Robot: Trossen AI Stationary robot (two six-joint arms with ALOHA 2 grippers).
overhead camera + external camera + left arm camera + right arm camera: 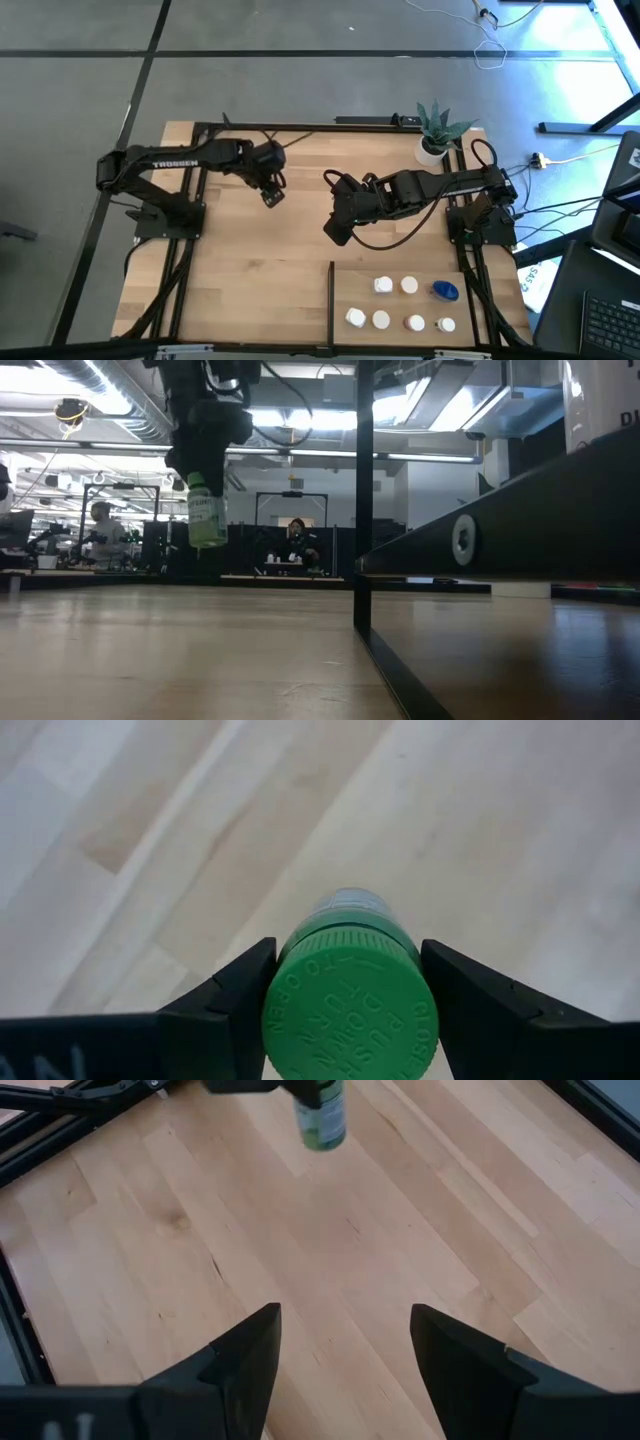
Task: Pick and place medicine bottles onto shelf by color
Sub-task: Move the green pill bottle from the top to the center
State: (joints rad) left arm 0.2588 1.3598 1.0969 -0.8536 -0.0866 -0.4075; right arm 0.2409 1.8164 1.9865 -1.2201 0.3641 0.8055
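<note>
In your left wrist view, the green bottle (349,1000) runs off the picture's edge, its label blurred past the cap. In the right wrist view its cap is cut off too. From above, the left gripper (271,190) hides it entirely (only a pale speck, possibly its base). The shelf bottles (410,286) are too small to read labels.

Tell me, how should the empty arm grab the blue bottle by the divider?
The blue bottle looks wider than the white-capped bottles beside it and is on the shelf. I'd bring the right gripper, fingers open, straight down and pinch its round sides, probably from above where nothing crowds it.
</note>
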